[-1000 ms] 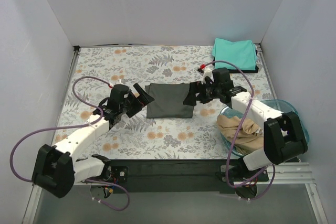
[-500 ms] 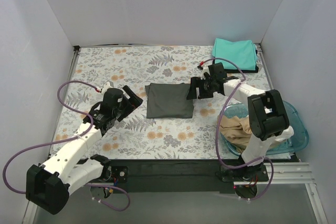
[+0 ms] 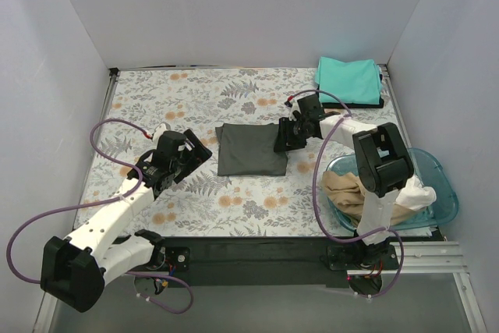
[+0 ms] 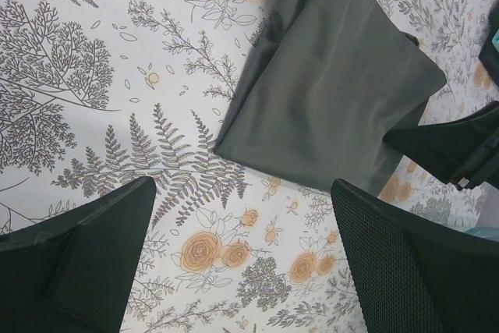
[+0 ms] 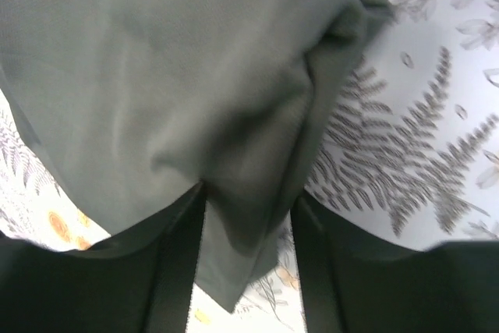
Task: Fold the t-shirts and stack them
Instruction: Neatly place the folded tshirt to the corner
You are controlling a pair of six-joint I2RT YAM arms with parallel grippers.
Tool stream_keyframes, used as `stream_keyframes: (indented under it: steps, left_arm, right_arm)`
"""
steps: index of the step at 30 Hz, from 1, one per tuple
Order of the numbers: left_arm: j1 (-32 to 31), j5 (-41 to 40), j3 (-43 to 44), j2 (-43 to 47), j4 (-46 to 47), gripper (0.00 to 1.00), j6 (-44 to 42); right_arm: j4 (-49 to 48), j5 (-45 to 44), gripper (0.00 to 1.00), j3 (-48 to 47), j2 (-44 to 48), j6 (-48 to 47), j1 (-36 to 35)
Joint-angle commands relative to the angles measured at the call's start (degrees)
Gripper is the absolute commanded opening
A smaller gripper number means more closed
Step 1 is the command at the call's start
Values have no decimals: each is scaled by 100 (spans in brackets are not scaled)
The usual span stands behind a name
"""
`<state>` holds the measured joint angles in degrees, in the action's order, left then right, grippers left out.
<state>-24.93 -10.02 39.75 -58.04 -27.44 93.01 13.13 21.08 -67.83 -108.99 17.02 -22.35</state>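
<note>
A dark grey t-shirt lies folded into a rectangle mid-table. My right gripper is at its right edge, jaws half closed, with a bunched fold of the cloth standing between the fingers and bare table showing in the gap below it. My left gripper hangs open just left of the shirt, nothing between its fingers. A folded teal t-shirt lies at the back right on top of a black one. A tan t-shirt is crumpled in the basin.
The translucent blue basin stands at the front right beside the right arm's base. White walls close in the flowered table on three sides. Purple cables loop around both arms.
My right gripper has come down onto the grey shirt's right edge and its jaws have narrowed around a fold. The left gripper has drawn back left, away from the shirt.
</note>
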Motion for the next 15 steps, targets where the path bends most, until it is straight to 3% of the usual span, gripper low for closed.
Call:
stream_keyframes:
  steps: [1, 10, 14, 15]
  left_arm:
    - [-21, -132, -90, 21, -16, 95, -11]
    - [-12, -167, -169, 4, 46, 95, 15]
    - [-12, -158, -143, -93, 19, 95, -2]
    - [-21, -167, -125, -102, -7, 95, 6]
  right_arm:
    - [6, -261, 52, -151, -298, 100, -234]
    - [304, -1332, 29, -414, -746, -145, -806]
    - [524, -1835, 13, -661, -992, -356, -982]
    - [559, -2053, 5, -757, -1010, -409, -1008]
